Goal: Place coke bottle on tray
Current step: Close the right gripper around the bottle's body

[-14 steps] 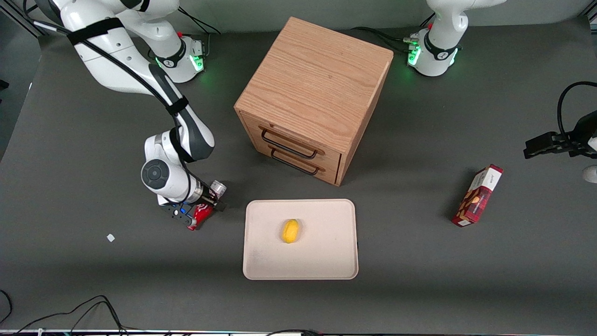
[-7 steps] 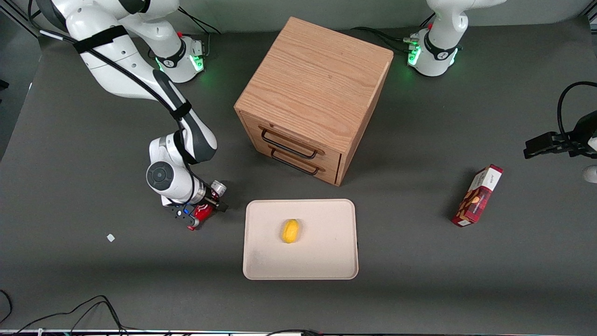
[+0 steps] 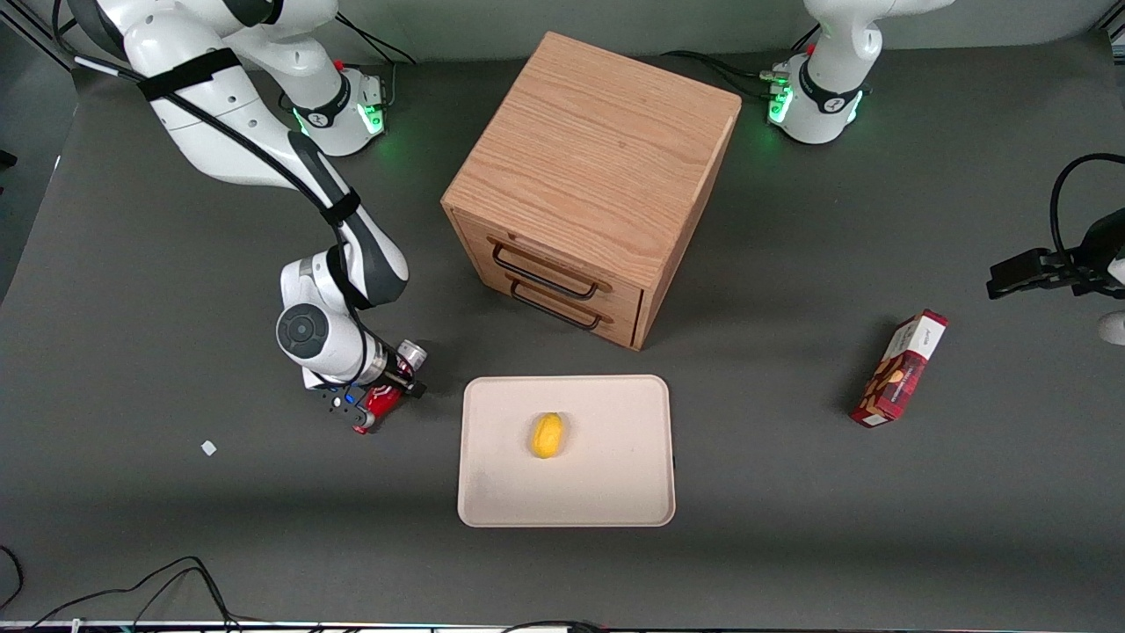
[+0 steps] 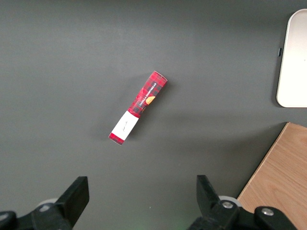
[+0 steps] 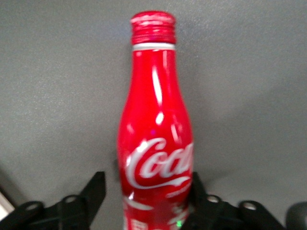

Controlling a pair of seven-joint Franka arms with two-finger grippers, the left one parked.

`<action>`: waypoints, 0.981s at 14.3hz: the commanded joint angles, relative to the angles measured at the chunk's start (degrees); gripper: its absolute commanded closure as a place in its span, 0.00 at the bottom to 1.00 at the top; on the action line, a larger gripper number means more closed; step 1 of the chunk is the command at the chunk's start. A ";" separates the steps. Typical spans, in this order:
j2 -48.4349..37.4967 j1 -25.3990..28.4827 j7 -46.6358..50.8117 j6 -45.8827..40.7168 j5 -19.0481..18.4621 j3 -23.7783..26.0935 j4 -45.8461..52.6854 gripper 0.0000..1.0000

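The coke bottle [image 3: 380, 403] lies on the dark table under my wrist, a short way from the tray toward the working arm's end. Its red neck and silver base show in the front view. In the right wrist view the coke bottle [image 5: 156, 129] is red with white script and a red cap. My gripper [image 3: 373, 397] is lowered over it. The gripper [image 5: 146, 182] is open and straddles the bottle's lower body: one finger [image 5: 196, 189] sits against it, the other finger [image 5: 94, 189] stands off with a gap. The cream tray [image 3: 606, 479] lies flat on the table.
A yellow lemon-like object [image 3: 547, 435] sits on the tray. The wooden drawer cabinet [image 3: 593, 167] stands farther from the camera than the tray. A red snack box [image 3: 901, 367] lies toward the parked arm's end. A small white scrap [image 3: 208, 447] lies near the gripper.
Over the first half second the wrist shifted slightly toward the tray and covered more of the bottle. Since then nothing has visibly moved.
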 commanded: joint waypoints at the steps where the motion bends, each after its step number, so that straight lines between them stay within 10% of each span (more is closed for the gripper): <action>1: -1.18 -0.24 1.26 1.49 -1.57 -0.06 -1.65 1.00; 14: -11.61 -0.77 -1.72 -12.27 -0.87 0.12 -1.04 1.00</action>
